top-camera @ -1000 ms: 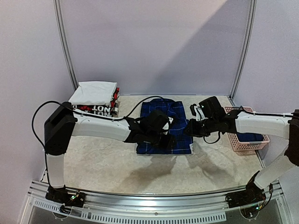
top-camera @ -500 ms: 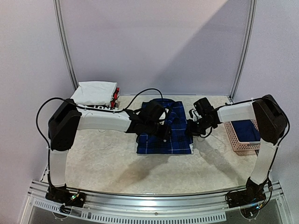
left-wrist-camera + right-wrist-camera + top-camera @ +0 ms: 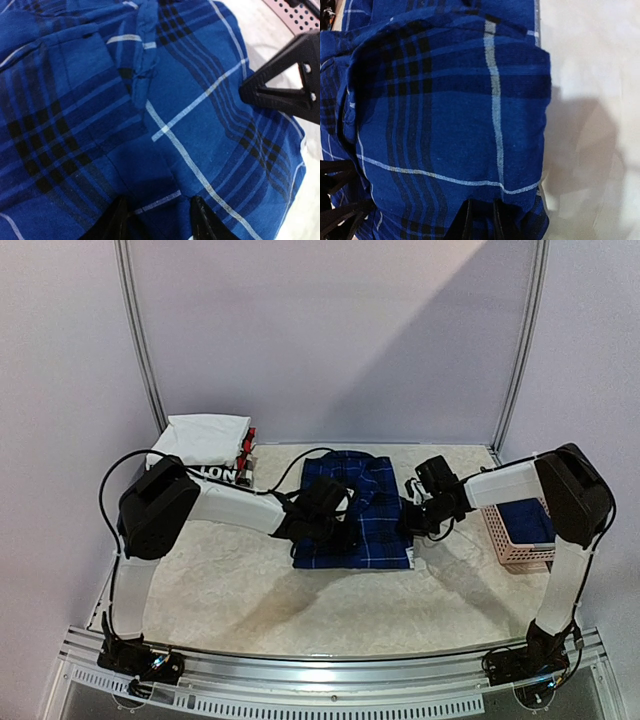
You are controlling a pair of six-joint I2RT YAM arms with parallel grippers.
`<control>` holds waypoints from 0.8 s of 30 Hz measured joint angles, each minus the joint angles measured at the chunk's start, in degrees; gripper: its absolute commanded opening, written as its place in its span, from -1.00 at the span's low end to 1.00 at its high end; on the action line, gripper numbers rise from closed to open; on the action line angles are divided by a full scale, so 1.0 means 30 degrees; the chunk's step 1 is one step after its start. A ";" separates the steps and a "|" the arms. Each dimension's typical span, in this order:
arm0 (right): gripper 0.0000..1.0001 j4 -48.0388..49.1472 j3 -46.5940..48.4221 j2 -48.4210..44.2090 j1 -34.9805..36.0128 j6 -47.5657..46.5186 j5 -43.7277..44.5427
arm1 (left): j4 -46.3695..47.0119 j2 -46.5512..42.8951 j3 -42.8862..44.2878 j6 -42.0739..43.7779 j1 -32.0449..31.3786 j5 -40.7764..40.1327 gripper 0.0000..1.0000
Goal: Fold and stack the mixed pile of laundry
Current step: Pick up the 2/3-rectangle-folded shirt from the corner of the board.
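Note:
The dark-blue plaid shirt [image 3: 358, 502] lies folded in the middle of the table, filling both wrist views [image 3: 165, 100] [image 3: 450, 110]. My left gripper [image 3: 336, 530] [image 3: 160, 216] is on its left front part, jaws apart, with the fingertips [image 3: 119, 220] resting on the cloth. At the shirt's right edge my right gripper [image 3: 408, 518] [image 3: 482, 220] is shut on a fold that drapes over its fingers [image 3: 468, 222]. In the left wrist view one black right finger [image 3: 285, 92] shows at the right. A navy garment [image 3: 532, 520] lies in the basket.
A pink lattice basket [image 3: 512, 552] stands at the right edge, close behind the right arm. Folded white and black white-lettered garments [image 3: 205, 445] are stacked at the back left. Pale tabletop [image 3: 230, 590] lies in front of the shirt.
The right arm has swung lower and its elbow has risen at the right, gripper staying at the shirt's right edge. The left gripper moved lower over the shirt.

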 measured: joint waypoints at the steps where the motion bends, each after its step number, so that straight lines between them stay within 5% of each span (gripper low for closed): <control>1: -0.67 0.0087 -0.0386 -0.0284 0.0109 0.0066 0.0044 | 0.0386 -0.0131 -0.0372 -0.0051 -0.0080 -0.0044 -0.10; 9: -0.65 -0.0372 -0.2914 -0.2630 0.1851 0.0801 0.1246 | 0.1515 -0.2149 -0.3534 -0.0780 -0.1778 -0.1137 -0.10; 16: -0.58 -0.3031 -0.3650 -0.5384 0.3359 0.1559 0.3147 | -0.1260 -0.5056 -0.4852 -0.0590 -0.4065 -0.2776 -0.01; 24: -0.48 -0.4320 -0.3599 -0.8393 0.4539 0.1792 0.4262 | -0.3497 -0.7766 -0.4809 0.3388 -0.6069 -0.6914 0.20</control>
